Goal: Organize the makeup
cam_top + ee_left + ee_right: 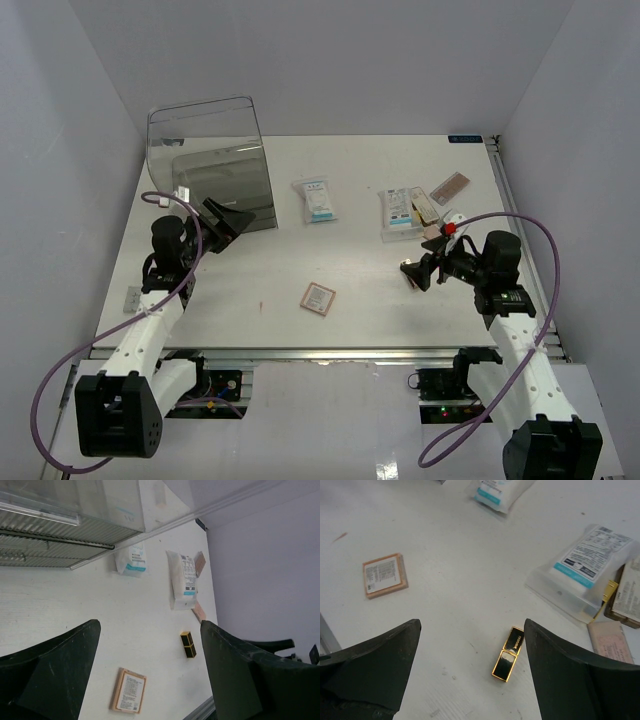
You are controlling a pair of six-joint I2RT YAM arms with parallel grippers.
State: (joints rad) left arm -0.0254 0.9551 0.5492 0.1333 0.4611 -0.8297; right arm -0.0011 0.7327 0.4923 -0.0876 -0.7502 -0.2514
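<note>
The makeup lies loose on the white table. A black-and-gold tube (508,653) lies just below my open right gripper (472,625), close to its right finger. A pink square palette (318,298) sits at the table's near centre, also showing in the right wrist view (385,575) and the left wrist view (129,691). Two clear packets with white-and-blue labels lie further back, one in the middle (316,200) and one to the right (402,212). A tan rectangular palette (449,187) lies to the right of them. My left gripper (228,222) is open and empty by the clear box.
A large clear plastic box (210,160) stands open at the back left, its lid raised. Another pink palette (612,642) and a small boxed item (625,600) lie beside the right packet (590,565). The table's right edge has a metal rail (510,200).
</note>
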